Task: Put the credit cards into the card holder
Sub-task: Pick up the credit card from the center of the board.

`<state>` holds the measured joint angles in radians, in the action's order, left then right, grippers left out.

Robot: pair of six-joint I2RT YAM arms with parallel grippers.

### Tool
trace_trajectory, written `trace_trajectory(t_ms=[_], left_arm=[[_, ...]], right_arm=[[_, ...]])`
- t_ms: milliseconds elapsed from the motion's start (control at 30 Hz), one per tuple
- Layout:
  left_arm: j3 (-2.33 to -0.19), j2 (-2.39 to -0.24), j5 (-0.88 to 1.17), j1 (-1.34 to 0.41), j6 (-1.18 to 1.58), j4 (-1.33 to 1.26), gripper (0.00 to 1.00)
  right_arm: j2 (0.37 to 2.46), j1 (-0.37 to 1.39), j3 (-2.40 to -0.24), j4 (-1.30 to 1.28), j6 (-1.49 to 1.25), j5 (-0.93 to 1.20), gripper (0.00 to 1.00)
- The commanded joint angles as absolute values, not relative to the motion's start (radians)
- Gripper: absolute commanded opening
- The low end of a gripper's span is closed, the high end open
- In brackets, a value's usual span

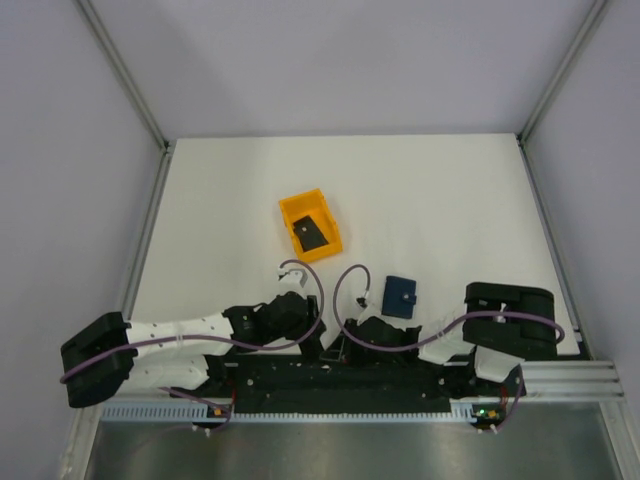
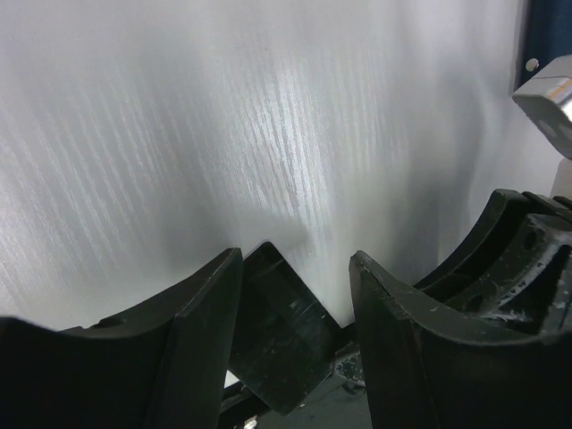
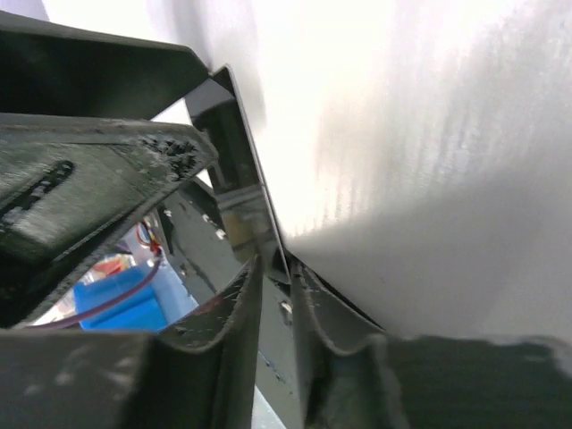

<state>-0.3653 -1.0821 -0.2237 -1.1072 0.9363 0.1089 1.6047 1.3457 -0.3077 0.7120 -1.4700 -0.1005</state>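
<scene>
— Credit card [image 2: 281, 344]: where did we see it?
— Between the fingers of the left gripper [image 2: 298, 259], which stood wide and held it by its edges, off the surface [image 1: 450, 200]. The right gripper [image 3: 277, 275] stood narrow about its edge; we couldn't tell whether it pinched.
— And the card holder [image 1: 400, 297]?
— Folded, just beyond the right gripper. We saw a second credit card [image 1: 312, 235] in the orange bin [image 1: 295, 212], beyond the left gripper.

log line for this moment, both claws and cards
phase: handover | left claw: shut across credit card | right claw: straddles its edge, grip unclear | second card: in orange bin | card holder: closed
</scene>
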Motion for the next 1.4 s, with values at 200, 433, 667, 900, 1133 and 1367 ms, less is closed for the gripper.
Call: trace_trajectory(t_ms=[200, 433, 667, 900, 1133, 1367], left_arm=[[-0.371, -1.033, -0.247, -1.112, 0.927, 0.239, 0.59], [-0.509, -0.797, -0.442, -1.111, 0.904, 0.428, 0.78], [-0.531, -0.523, -0.529, -1.111, 0.859, 0.437, 0.84], [-0.479, -0.364, -0.471, -1.111, 0.807, 0.26, 0.84], [-0.436, -0.353, -0.381, -1.111, 0.813, 0.039, 0.84], [-0.425, -0.432, -0.264, -1.111, 0.825, -0.127, 0.77]], right_arm=[[1.6, 1.359, -0.281, 0.742, -1.421, -0.166, 0.0], [1.366, 1.359, -0.307, 0.539, -1.284, -0.218, 0.0], [1.015, 1.361, -0.373, 0.103, -1.166, -0.4, 0.0], [0.689, 1.356, -0.25, 0.338, -0.924, -0.469, 0.0], [0.614, 1.342, -0.219, 0.563, -0.828, -0.37, 0.0], [0.669, 1.321, -0.229, 0.69, -0.841, -0.258, 0.0]])
